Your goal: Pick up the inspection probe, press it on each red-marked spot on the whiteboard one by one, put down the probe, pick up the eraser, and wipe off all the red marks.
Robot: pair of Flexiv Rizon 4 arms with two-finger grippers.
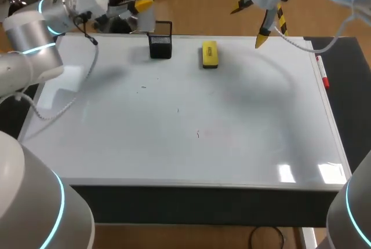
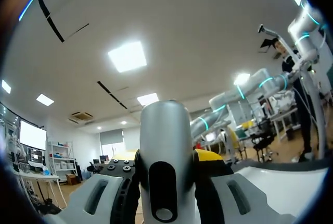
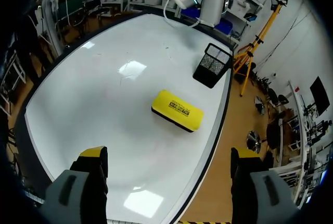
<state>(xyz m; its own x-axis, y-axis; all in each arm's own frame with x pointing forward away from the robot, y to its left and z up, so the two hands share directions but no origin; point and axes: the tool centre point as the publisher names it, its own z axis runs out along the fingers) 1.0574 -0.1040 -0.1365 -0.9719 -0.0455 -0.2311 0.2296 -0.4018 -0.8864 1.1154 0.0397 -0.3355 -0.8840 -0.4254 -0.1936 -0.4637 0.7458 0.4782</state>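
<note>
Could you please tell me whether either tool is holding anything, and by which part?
The left tool grips the inspection probe around its silver body, below the rounded top; the right tool is open and holds nothing.

One whiteboard (image 1: 243,156), one eraser (image 1: 209,54), one probe (image 2: 165,146), one mesh cup (image 1: 160,46), one marker (image 1: 322,74), a few faint marks (image 1: 197,134).

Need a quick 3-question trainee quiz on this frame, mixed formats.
1. True or false: the right tool is shut on the eraser.
2. What stands beside the eraser on the whiteboard? A: black mesh holder. B: cup. C: tape roll.
3. Fill in: the left tool grips the ____.
Key: 1 false, it is open and empty. 2 A. 3 probe.
</note>
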